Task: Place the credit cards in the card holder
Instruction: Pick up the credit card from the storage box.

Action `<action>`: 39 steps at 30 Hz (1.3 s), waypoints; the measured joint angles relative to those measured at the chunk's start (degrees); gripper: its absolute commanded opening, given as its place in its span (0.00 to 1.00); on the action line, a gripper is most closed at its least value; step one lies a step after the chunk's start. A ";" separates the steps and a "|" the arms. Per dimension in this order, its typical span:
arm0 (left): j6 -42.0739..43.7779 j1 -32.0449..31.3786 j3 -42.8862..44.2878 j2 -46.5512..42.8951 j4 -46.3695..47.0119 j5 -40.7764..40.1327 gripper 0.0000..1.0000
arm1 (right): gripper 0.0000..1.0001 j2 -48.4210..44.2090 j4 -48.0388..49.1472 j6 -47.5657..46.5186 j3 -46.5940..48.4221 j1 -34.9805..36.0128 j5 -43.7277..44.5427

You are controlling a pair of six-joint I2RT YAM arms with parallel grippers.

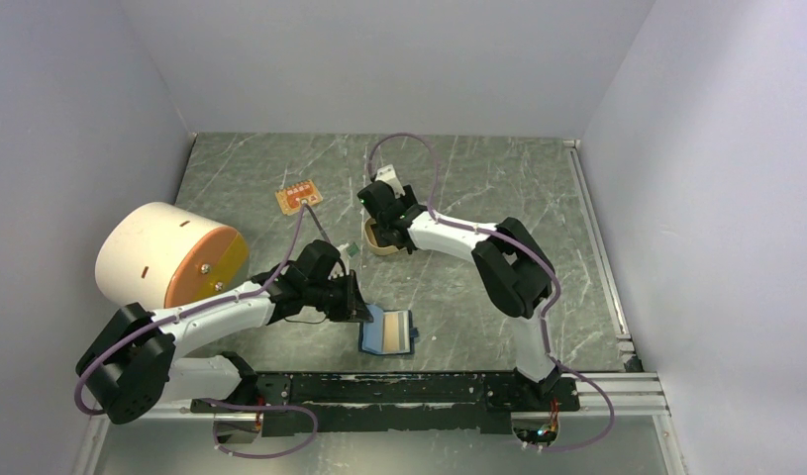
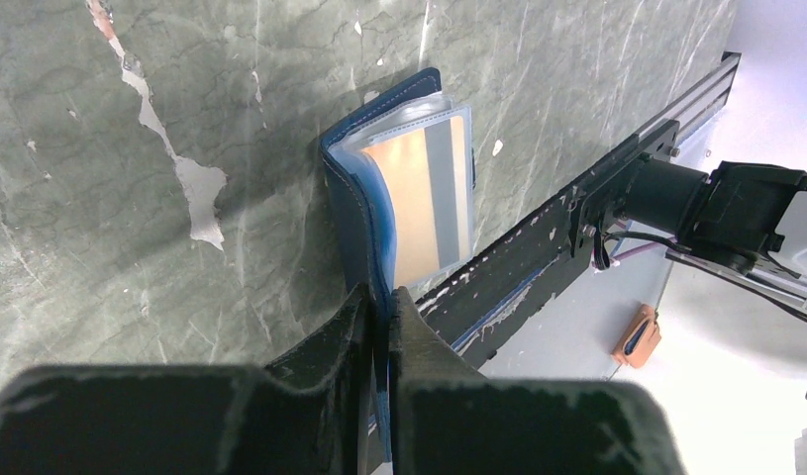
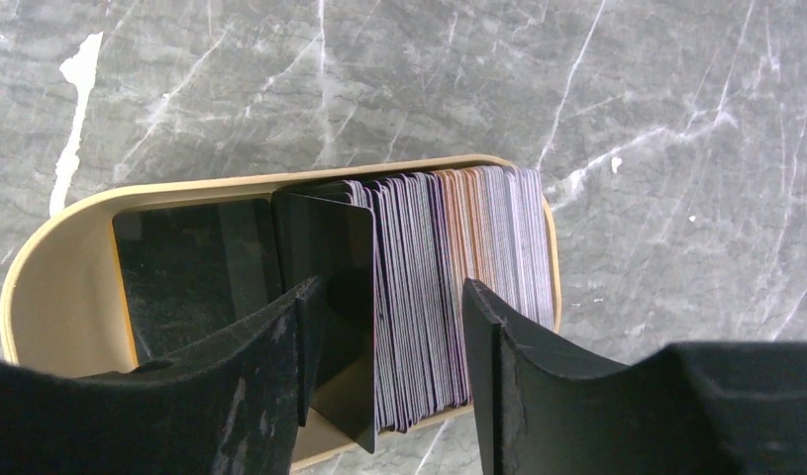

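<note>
- The tan oval tray [image 3: 45, 282] stood on the desk [image 1: 478, 178], and the credit cards [image 3: 424, 297] stood on edge in it in a packed row, mostly grey and white with a few brownish ones among them.
- A dark card [image 3: 330, 297] leaned at the front of that row, and another dark card lay flat on the tray's floor beside it.
- The card holder [image 1: 387, 333] lay spread open on the desk close to the black rail [image 1: 379, 388]. It was dark blue outside, with clear sleeves inside and one tan card [image 2: 414, 198] with a grey stripe in the top sleeve.
- The left arm [image 1: 211, 317] reached low across the desk to the holder's left edge, and the left jaws were pressed tight on the holder's blue cover.
- The right arm [image 1: 458, 237] stretched out to the tray, wrist pointing down.
- The right jaws stood apart over the cards, with the dark card and the front of the row between them. We could not tell whether either pad touched a card.
- The desk was grey-green marbled stone with pale chips.
- A small orange board [image 1: 297, 198] lay well behind the holder.
- A large white drum [image 1: 166, 255] with an orange face sat at the left.
- Plain pale walls closed in three sides.
</note>
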 measured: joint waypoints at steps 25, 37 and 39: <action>0.00 0.00 0.00 -0.68 0.00 0.00 0.09 | 0.20 -1.86 0.24 0.04 -0.02 0.07 -1.49; -0.66 0.00 0.00 -0.66 0.02 -0.37 0.09 | 0.00 -7.39 -0.26 2.43 -0.57 0.20 -10.10; -1.22 0.00 0.00 -0.66 0.07 -0.48 0.09 | 0.00 -10.75 -0.07 3.56 -2.54 0.09 -13.16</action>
